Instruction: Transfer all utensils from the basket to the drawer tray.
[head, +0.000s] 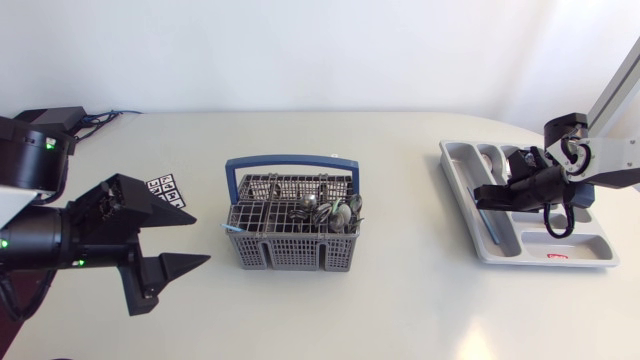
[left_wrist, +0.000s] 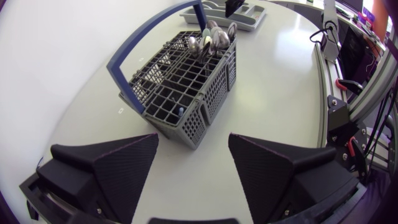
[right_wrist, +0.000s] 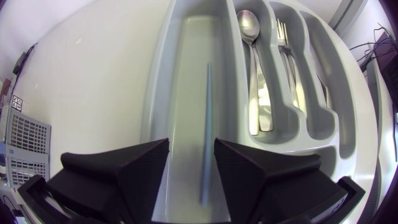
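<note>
Done so far: the drawer tray (right_wrist: 186, 74) already holds a spoon (right_wrist: 247, 25), a fork (right_wrist: 283, 37) and a thin blue stick (right_wrist: 206, 124), each lying flat in its own slot.
Left to do: a cluster of metal utensils (head: 330, 212) stands upright in the basket (head: 290, 245), so I judge the task is partly done.
Right end effector (right_wrist: 191, 146): spread, hovering over the tray's long outer slot; the blue stick lies in the slot beneath the gap, not pinched.
Left end effector (left_wrist: 193, 140): spread and empty, well above the tabletop (head: 400, 300), with the basket just ahead of it.
Tray: smooth pale grey moulded plastic with rounded walls and long narrow slots.
Basket: grey plastic lattice, boxy, split into square cells, with a blue arched handle (head: 290, 160).
Cutlery: polished metal, glossy, slim handles.
Blue stick: straight, very thin and matte; I cannot tell its material.
Location: the basket sits mid-tabletop, the tray well apart on my right.
</note>
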